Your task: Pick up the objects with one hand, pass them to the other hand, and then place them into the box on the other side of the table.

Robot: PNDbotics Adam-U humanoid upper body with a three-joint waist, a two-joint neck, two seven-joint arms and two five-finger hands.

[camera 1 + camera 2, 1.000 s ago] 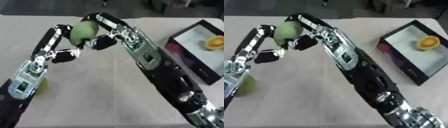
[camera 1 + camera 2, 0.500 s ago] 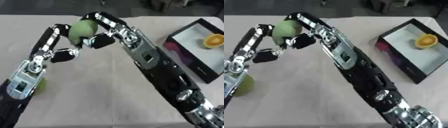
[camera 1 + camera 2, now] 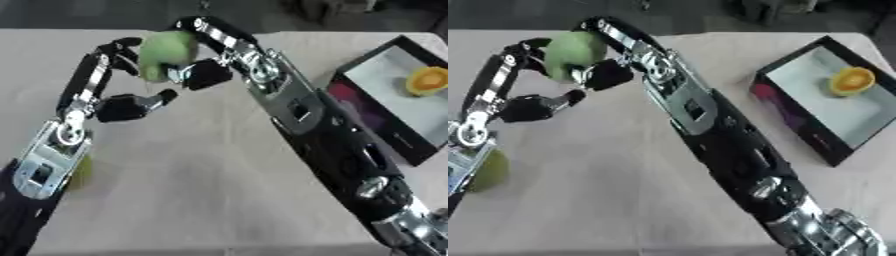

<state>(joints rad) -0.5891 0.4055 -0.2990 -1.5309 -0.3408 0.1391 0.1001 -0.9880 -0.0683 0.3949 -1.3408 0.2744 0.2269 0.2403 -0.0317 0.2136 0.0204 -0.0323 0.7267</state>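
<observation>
Round pale-green fruit (image 3: 166, 47) sits above the beige desk (image 3: 201, 190), between both hands. Right hand (image 3: 206, 75) fingers curl round it; left hand (image 3: 122, 52) also touches it, grip unclear. 2nd green fruit (image 3: 487, 170) by left forearm. Black box (image 3: 833, 107) w/ orange fruit (image 3: 849, 81) on right.

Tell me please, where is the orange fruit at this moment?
The orange fruit lies inside the black box at the table's right side, near the box's far corner, well away from both robot hands, which meet around a green fruit at far left.
</observation>
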